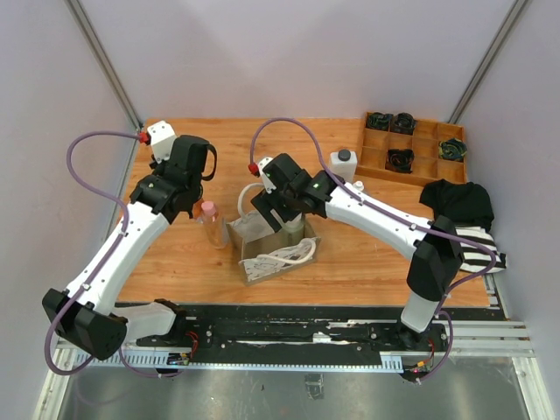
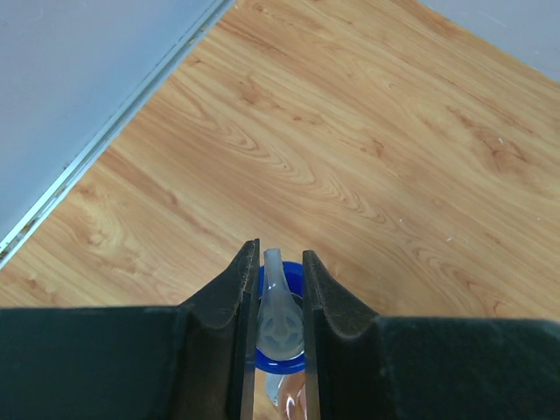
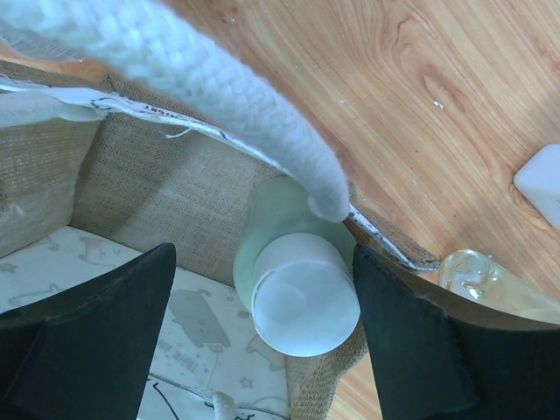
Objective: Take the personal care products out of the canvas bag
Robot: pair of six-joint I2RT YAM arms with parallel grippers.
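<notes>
The beige burlap canvas bag [image 1: 262, 251] sits mid-table, toward the near edge. The right gripper [image 3: 262, 262] hangs spread wide around a pale green bottle [image 3: 262, 234] with a white cap, upright inside the bag. The left gripper [image 2: 281, 258] is clenched on a blue-collared spray bottle [image 2: 278, 319] at its clear nozzle.

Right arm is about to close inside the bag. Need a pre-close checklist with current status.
1. Right gripper open: ok.
2. Pale green bottle inside the gripper's gap: ok.
3. Rope handle clear of that bottle: not ok, it crosses over the bottle's edge in the right wrist view.
4. Left gripper shut on blue-capped bottle: ok.
5. Canvas bag held steady for the pull: not ok, neither gripper holds it.
</notes>
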